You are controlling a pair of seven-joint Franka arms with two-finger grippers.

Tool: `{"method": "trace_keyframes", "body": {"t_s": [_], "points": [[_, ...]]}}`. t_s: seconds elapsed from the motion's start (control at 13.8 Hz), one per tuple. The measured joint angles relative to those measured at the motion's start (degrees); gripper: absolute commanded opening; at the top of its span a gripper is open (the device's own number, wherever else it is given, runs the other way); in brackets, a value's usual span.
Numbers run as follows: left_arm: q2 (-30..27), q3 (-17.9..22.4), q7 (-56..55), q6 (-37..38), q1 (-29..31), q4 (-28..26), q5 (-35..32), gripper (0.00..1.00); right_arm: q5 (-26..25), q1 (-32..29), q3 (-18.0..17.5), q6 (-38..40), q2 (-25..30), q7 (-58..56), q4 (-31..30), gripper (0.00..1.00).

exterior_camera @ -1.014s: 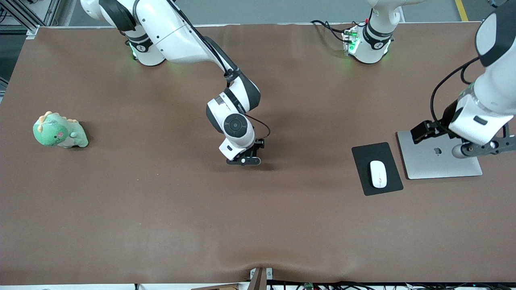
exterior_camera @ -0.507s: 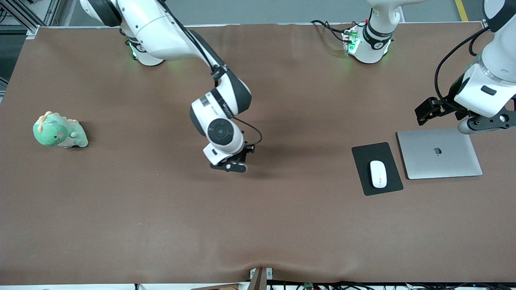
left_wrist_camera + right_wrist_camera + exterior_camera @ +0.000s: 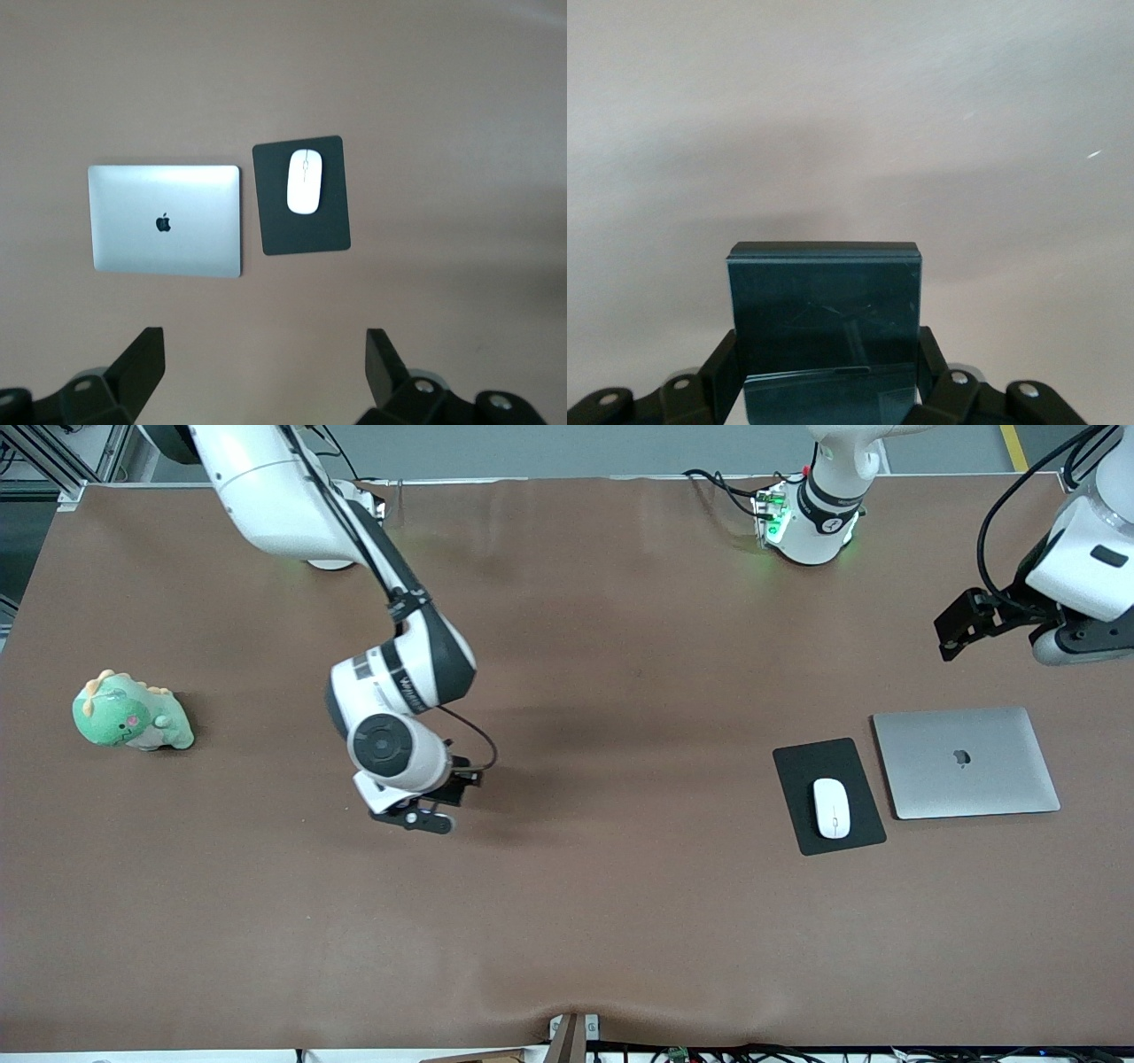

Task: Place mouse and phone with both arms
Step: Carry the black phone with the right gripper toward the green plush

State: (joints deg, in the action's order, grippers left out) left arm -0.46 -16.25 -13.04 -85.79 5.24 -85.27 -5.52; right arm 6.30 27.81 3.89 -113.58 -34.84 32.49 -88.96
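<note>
The white mouse (image 3: pixel 831 808) lies on a black mouse pad (image 3: pixel 828 766) toward the left arm's end of the table; it also shows in the left wrist view (image 3: pixel 304 181). My right gripper (image 3: pixel 416 819) is shut on the black phone (image 3: pixel 824 305), which stands between its fingers (image 3: pixel 719 363) over bare table, between the table's middle and the right arm's end. In the front view the phone is hidden under the wrist. My left gripper (image 3: pixel 1076 645) is open and empty (image 3: pixel 264 363), up in the air over the table on the bases' side of the laptop.
A closed silver laptop (image 3: pixel 966 762) lies beside the mouse pad, at the left arm's end. A green plush dinosaur (image 3: pixel 130 713) sits near the right arm's end of the table. The brown table cloth (image 3: pixel 620 921) is bare across the middle and front.
My right arm has swung with the phone toward the right arm's end of the table and lower in the front view. My left gripper has moved off the laptop toward the bases.
</note>
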Motion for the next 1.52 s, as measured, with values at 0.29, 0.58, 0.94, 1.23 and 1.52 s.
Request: {"method": "trace_keyframes", "body": {"t_s": [0.29,0.58,0.94,1.23,1.52], "points": [[-3.81,7.33,0.53,-0.07,-6.39,-4.27,3.53,1.00,-0.06,-4.78,0.13,-8.14,5.07,-6.27,-11.72,0.00],[-5.54,7.83,0.72,-0.49,-6.67,-5.46,3.58,1.00,-0.17,-10.92,0.40,-12.47,8.12,-15.99,-19.47,0.00],[-5.53,8.44,5.70,-0.73,-4.27,-5.05,3.58,1.00,-0.23,-20.01,0.49,-12.49,12.15,-28.52,-25.73,0.00],[-5.53,8.53,7.23,-0.67,-3.26,-5.05,3.58,1.00,-0.99,-24.65,0.49,-12.59,14.61,-34.42,-29.81,0.00],[-5.43,8.48,7.23,-0.67,-3.27,-5.03,3.59,1.00,-1.36,-30.43,0.55,-14.33,16.78,-42.31,-34.27,0.00]]}}
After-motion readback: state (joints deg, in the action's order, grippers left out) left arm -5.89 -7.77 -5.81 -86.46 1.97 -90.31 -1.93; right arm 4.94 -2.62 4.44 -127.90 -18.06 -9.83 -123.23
